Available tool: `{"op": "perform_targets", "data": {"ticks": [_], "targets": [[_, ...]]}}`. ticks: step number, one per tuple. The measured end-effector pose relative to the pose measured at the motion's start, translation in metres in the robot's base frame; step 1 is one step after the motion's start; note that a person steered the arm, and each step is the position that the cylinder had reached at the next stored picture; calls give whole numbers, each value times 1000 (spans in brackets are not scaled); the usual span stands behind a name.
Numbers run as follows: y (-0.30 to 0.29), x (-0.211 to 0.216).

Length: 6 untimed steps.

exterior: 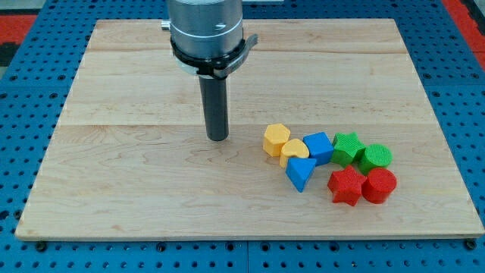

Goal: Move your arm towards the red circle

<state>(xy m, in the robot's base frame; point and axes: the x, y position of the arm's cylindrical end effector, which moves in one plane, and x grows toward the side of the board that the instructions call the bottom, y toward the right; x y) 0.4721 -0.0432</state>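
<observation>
The red circle block [380, 185] lies at the view's lower right of the wooden board, touching a red star block [346, 186] on its left. My tip [218, 138] stands on the board near the middle, well to the view's left of the red circle and slightly above it. Between them lies a cluster of blocks: a yellow hexagon [276, 139], a yellow heart [295, 150], a blue cube [319, 146] and a blue triangle [300, 174]. My tip touches no block.
A green star [347, 147] and a green circle [375, 158] sit just above the red blocks. The wooden board [136, 189] rests on a blue pegboard table [23, 114]. The arm's grey body [205, 30] hangs over the board's top middle.
</observation>
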Motion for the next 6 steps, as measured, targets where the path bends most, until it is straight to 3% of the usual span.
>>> {"op": "perform_targets", "data": {"ticks": [1, 2, 3, 4, 5, 6], "targets": [[14, 78], [68, 145], [117, 146], [205, 121], [271, 128], [267, 95]]}}
